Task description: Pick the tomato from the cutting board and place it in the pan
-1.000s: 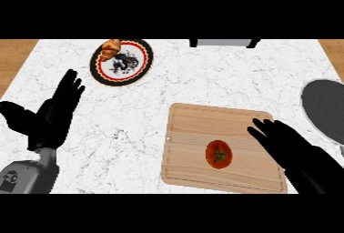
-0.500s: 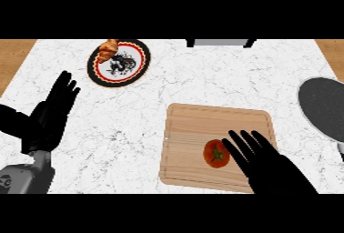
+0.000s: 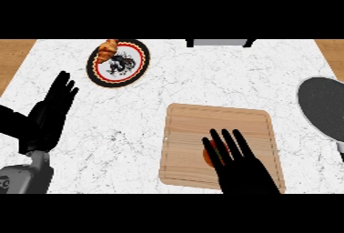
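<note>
Straight, spread fingers (image 3: pixel 227 144) of the right hand (image 3: pixel 243 172) lying over the tomato (image 3: pixel 209 154), not curled round it — only red parts showing at the left of the fingers and between them, rest hidden beneath. Cannot tell whether touching or just above. Tomato on the cutting board (image 3: pixel 194 132), in its lower middle part. Board of pale wood with rounded corners, flat on the white marbled counter (image 3: pixel 201 73), right of centre. Right forearm coming up from the lower edge across the board's near side.

Pan (image 3: pixel 326 111) at the right edge, dark grey inside with a lighter rim, partly cut off by the view's border, well apart from the board and from the tomato.

Left hand (image 3: pixel 50 113) at the left side — open, fingers straight and pointing up, resting above its grey forearm (image 3: pixel 23 175) in the lower left corner.

At the far left of the counter, a round plate (image 3: pixel 119 63) with a dark rim and a black figure in its middle, a croissant (image 3: pixel 106 50) lying on its upper left edge. A grey object (image 3: pixel 220 43) at the far edge, only partly seen. Strips of brown wood (image 3: pixel 15 54) beyond the counter at both upper corners.
</note>
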### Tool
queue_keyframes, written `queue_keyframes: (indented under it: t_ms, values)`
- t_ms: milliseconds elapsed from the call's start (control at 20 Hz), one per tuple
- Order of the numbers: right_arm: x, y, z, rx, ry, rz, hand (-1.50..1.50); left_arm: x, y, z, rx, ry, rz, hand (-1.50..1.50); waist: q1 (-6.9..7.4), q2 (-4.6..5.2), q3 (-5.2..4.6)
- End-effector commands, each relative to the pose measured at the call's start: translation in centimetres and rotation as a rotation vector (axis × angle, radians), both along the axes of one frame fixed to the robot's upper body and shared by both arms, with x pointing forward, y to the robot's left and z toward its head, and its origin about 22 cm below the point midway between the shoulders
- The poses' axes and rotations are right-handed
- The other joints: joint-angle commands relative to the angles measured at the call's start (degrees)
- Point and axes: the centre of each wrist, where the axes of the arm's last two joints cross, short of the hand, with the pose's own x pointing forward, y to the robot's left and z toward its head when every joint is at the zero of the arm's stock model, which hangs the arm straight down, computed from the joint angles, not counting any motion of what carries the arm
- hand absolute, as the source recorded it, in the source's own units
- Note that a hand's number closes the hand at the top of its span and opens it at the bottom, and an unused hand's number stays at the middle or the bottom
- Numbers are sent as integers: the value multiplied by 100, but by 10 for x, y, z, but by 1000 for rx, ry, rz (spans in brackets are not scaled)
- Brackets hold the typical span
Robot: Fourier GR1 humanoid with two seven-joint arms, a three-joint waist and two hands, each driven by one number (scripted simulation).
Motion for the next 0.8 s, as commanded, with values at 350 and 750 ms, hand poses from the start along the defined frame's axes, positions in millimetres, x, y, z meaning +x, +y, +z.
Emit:
queue_keyframes:
  t_ms: [350,750]
  values:
    - [22,16,-33,-67,12,-71,-150,5,-1,-10,-5,-5,2,0,-13,5,1]
    - [47,21,-40,-17,11,-85,-150,14,-8,-16,2,-6,-1,0,-18,8,1]
